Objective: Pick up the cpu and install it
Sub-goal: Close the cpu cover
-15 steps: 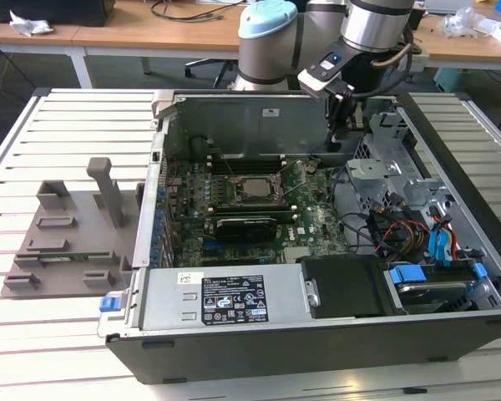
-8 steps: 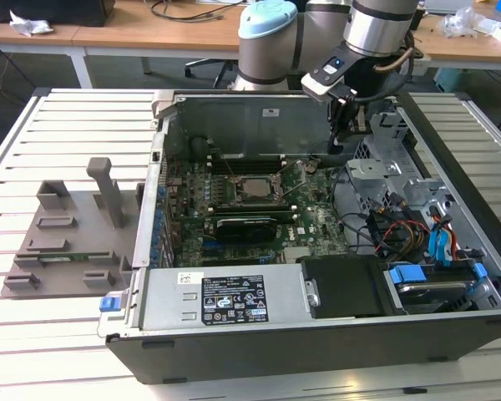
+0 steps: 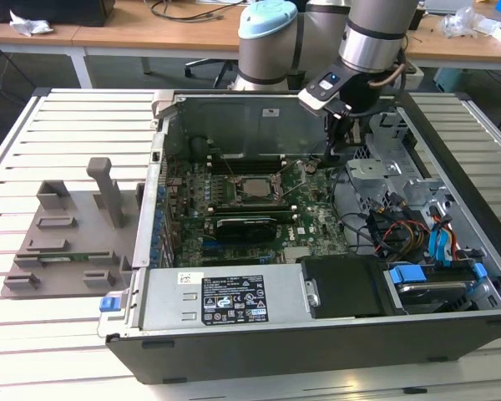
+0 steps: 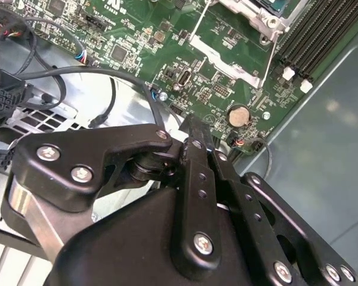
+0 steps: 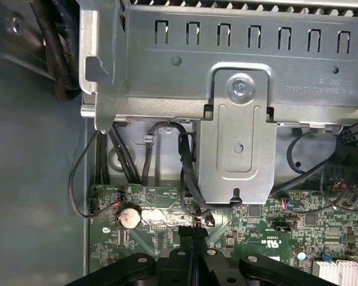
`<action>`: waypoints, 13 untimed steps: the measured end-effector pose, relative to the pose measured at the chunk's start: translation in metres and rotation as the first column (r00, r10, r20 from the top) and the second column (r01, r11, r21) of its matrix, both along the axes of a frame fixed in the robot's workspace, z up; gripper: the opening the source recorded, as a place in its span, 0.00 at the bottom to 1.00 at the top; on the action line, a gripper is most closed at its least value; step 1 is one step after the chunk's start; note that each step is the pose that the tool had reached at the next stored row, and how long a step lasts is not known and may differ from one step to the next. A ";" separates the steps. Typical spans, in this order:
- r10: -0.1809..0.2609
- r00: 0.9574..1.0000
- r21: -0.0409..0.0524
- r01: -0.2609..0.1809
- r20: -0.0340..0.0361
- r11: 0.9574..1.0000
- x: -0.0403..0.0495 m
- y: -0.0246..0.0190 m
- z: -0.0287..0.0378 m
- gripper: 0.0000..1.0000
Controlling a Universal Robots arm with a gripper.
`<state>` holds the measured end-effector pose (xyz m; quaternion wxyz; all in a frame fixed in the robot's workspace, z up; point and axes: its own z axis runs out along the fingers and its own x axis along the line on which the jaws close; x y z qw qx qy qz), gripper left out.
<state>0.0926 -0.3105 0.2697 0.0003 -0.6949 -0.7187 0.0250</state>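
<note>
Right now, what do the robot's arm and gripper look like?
The arm is made of silver-grey tubes with a pale blue joint cap and a black band. A small silver and black camera box sits at the wrist, with a black cable beside it. The gripper is black, built of flat linkage bars fixed with silver screws.

It was a robotics lab. A robot arm [image 3: 374,38] hung over an opened computer case [image 3: 317,349] on a slatted tabletop [image 3: 58,344], wooden desks [image 3: 134,33] behind.
</note>
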 end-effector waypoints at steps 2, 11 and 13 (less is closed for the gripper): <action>0.000 1.000 0.000 0.000 0.000 1.000 0.0000 0.0000 -0.0043 0.11; 0.000 1.000 0.000 0.000 0.000 1.000 -0.0130 0.0001 -0.0160 0.11; 0.000 1.000 0.000 0.000 0.000 1.000 -0.0175 0.0001 -0.0178 0.11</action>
